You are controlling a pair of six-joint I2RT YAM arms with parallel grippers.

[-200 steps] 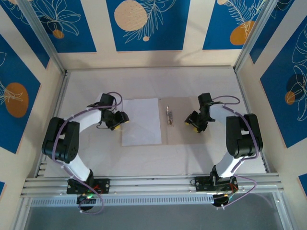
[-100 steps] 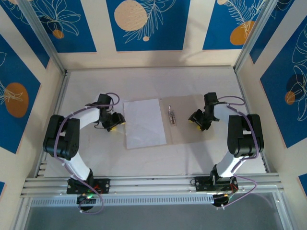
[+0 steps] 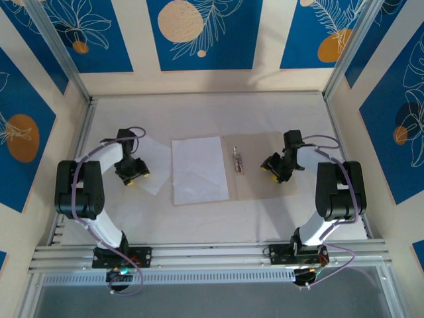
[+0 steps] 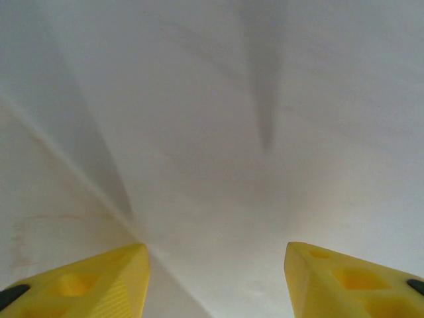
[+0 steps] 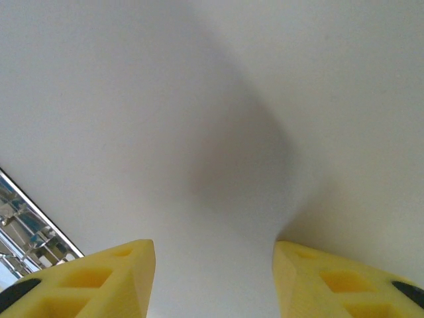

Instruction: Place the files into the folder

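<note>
The left gripper [image 3: 131,171] is hovering low at the left of the white table [image 3: 199,112]. Its yellow fingers [image 4: 99,278] are standing spread, and nothing is sitting between them. Through that wrist's camera the fingertips are framing a pale surface crossed by a slanting edge line, and which side of the line is paper cannot be told. From above, a tilted white sheet [image 3: 158,169] is lying turned like a diamond just beside this gripper, its left corner reaching under or against the fingers. A straight white sheet [image 3: 200,170] is lying flat at the middle of the table, apart from the tilted one. Its right edge is meeting the left edge of the tan folder [image 3: 255,185], and whether it is overlapping the card cannot be told. The folder is lying flat to the right of centre, with its metal clip [image 3: 237,161] sitting near its left edge, just right of the straight sheet. The right gripper [image 3: 272,166] is hanging over the right part of the folder, fingers [image 5: 331,278] likewise parted and gripping nothing. Its wrist camera is looking down on a plain pale surface, with the shiny clip showing at the lower left.
</note>
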